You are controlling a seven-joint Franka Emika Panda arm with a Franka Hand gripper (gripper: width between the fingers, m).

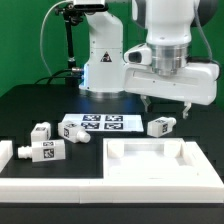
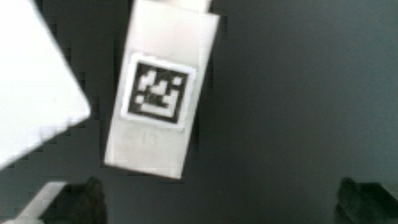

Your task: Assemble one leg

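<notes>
Several white legs with tag stickers lie on the black table. One leg [image 1: 161, 125] lies at the exterior view's right, behind the large white panel [image 1: 150, 162]. My gripper [image 1: 168, 108] hovers just above this leg, open and empty. In the wrist view the same leg [image 2: 164, 95] lies lengthwise with its tag facing up. It is ahead of my gripper [image 2: 222, 205], not between the dark fingertips [image 2: 71, 202]. Three more legs lie at the exterior view's left: one [image 1: 42, 132], another [image 1: 74, 132] and a third [image 1: 45, 152].
The marker board [image 1: 97, 124] lies flat in the middle of the table. A long white rail [image 1: 12, 158] lies at the front left. A white flat surface [image 2: 32, 95] fills one side of the wrist view beside the leg. The robot base [image 1: 100, 60] stands behind.
</notes>
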